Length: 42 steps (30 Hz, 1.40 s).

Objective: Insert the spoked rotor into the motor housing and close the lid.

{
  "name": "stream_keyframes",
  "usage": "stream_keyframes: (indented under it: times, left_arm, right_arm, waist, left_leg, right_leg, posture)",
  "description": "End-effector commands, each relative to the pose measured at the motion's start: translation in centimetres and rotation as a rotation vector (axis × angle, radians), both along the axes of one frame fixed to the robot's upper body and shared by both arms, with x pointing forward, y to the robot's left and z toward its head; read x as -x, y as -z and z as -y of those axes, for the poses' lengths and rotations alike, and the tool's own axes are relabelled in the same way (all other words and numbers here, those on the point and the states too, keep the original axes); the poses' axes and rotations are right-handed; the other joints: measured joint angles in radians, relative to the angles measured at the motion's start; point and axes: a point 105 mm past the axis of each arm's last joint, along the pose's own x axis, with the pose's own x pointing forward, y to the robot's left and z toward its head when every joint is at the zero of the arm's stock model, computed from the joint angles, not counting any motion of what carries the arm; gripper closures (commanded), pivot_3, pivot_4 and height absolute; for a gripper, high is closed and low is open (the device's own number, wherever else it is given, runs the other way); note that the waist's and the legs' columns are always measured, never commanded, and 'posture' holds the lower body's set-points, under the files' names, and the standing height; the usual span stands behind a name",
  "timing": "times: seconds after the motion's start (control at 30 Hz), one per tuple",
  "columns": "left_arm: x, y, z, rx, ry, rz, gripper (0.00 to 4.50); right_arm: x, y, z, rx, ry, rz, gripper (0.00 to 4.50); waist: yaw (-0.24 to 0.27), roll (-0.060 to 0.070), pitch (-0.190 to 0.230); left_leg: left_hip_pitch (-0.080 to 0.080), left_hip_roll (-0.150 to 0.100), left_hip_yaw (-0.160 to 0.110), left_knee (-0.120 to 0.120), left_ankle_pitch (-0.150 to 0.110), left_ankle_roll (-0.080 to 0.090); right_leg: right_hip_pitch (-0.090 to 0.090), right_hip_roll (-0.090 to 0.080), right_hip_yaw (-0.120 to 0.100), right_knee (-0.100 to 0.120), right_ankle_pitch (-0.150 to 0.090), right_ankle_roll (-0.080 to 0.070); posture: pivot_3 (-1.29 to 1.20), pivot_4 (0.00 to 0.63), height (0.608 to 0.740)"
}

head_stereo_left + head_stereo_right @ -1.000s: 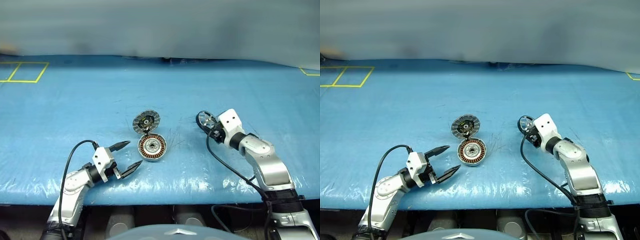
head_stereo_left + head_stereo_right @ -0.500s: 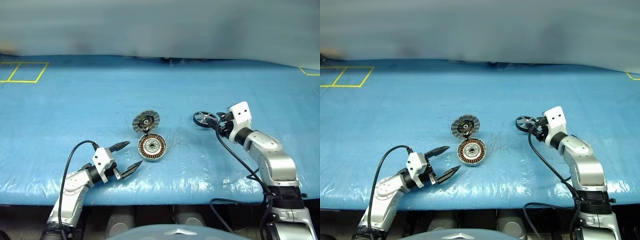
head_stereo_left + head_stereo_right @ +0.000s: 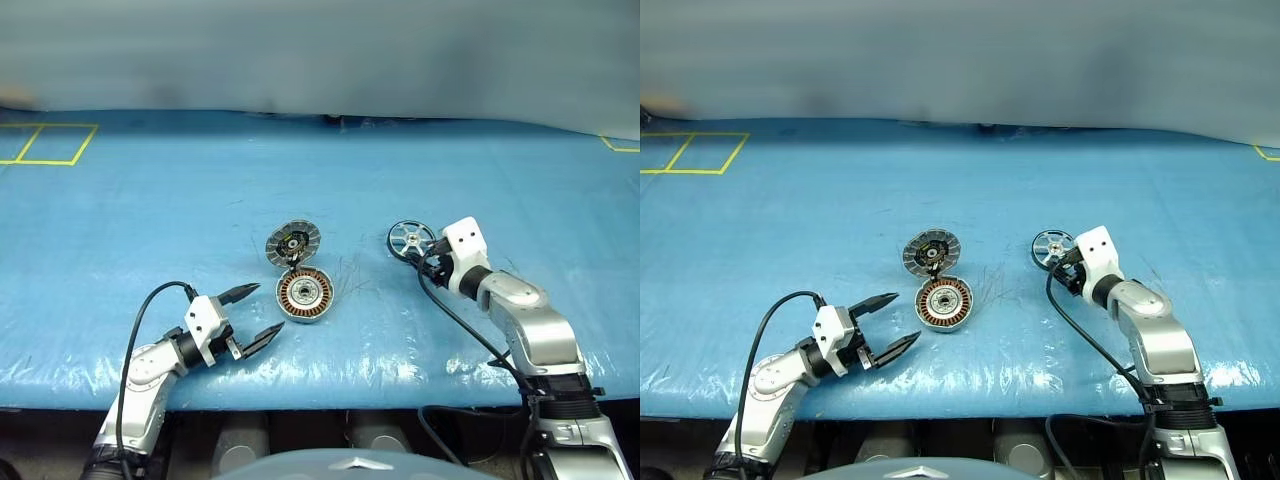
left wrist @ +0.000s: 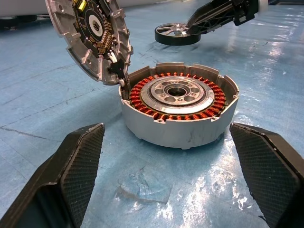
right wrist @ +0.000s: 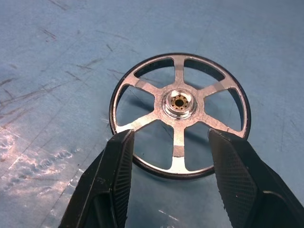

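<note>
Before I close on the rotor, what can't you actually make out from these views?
- Rotor: in the right wrist view, the right gripper's fingers cover parts of the near rim; contact with the rim cannot be told.
- Lid: top cut off by the left wrist view's edge; outer face turned away.
- Housing: its own wall hides the far side outside.
- Left gripper: rear parts of the fingers cut off by the left wrist view's edge.
</note>
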Motion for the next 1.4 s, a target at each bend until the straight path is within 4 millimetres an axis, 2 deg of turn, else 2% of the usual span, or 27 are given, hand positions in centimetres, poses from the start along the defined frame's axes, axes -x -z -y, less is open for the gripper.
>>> stream_keyframes:
  times: [0.03, 0.33, 0.43, 0.63, 0.87, 1.07, 1.27, 1.4]
  left_arm:
    - [0.0, -0.3, 0.0, -0.006, 0.001, 0.027, 0.0]
    - [0.0, -0.3, 0.0, -0.012, 0.002, 0.03, 0.0]
    - [0.0, -0.3, 0.0, -0.012, 0.001, 0.031, 0.0]
    - [0.2, -0.2, -0.1, -0.007, -0.001, 0.024, 0.0]
    - [0.6, -0.1, 0.2, 0.008, 0.034, 0.004, 0.0]
    - [0.4, -0.3, 0.4, 0.016, 0.055, 0.005, 0.0]
    - [0.2, -0.3, 0.7, 0.023, 0.089, -0.003, 0.0]
    - [0.1, -0.4, 0.8, 0.031, 0.094, -0.003, 0.0]
  right_arm:
    - [0.0, -0.7, 0.4, 0.004, 0.014, 0.024, 1.92]
    - [0.1, 0.5, -0.2, -0.081, 0.033, -0.03, 1.92]
    - [-0.1, 1.3, -0.3, -0.091, 0.042, -0.052, 2.57]
    - [-0.2, 1.7, -0.7, -0.137, 0.041, -0.056, 4.47]
    - [0.4, -0.3, -1.3, -0.227, -0.046, 0.03, 4.47]
    - [1.6, -2.3, -2.7, -0.36, -0.195, 0.082, 4.47]
    - [4.7, -3.4, -7.0, -0.445, -0.507, 0.053, 4.47]
    - [5.5, -3.4, -8.4, -0.46, -0.602, 0.023, 4.47]
  waist:
    - [-0.001, 0.0, 0.0]
    - [-0.001, 0.0, 0.0]
    - [-0.003, 0.0, 0.0]
    - [-0.002, -0.001, -0.001]
    - [-0.001, -0.001, -0.001]
    - [-0.002, 0.0, 0.0]
    - [-0.002, 0.0, 0.0]
    - [-0.001, 0.0, 0.0]
  left_leg:
    - [0.0, 0.0, 0.0, 0.0, 0.0, 0.0]
    - [0.0, 0.0, 0.0, 0.0, 0.0, 0.0]
    - [0.002, 0.0, 0.0, 0.0, 0.0, 0.0]
    - [0.002, 0.0, 0.0, 0.001, 0.0, 0.0]
    - [0.002, 0.0, 0.0, 0.0, 0.0, 0.0]
    - [0.001, 0.0, 0.0, 0.0, 0.0, 0.0]
    - [0.001, 0.0, 0.0, 0.0, 0.0, 0.0]
    - [0.002, 0.0, 0.0, 0.0, 0.0, 0.0]
  right_leg:
    - [0.0, 0.0, 0.0, 0.0, 0.0, 0.0]
    - [0.0, 0.0, 0.0, 0.0, 0.0, 0.0]
    - [0.001, 0.0, 0.0, 0.0, 0.0, 0.0]
    - [0.002, 0.0, 0.0, 0.0, 0.0, 0.0]
    - [0.002, 0.0, 0.0, 0.0, 0.0, 0.0]
    - [0.001, 0.0, 0.0, 0.0, 0.0, 0.0]
    - [0.001, 0.001, 0.0, 0.0, 0.0, 0.0]
    - [0.002, 0.001, 0.0, 0.0, 0.0, 0.0]
  posture:
    - [0.0, 0.15, 0.74]
    - [0.0, 0.15, 0.74]
    - [0.0, 0.15, 0.74]
    - [0.0, 0.15, 0.74]
    - [0.0, 0.15, 0.74]
    - [0.0, 0.15, 0.74]
    - [0.0, 0.15, 0.74]
    - [0.0, 0.15, 0.74]
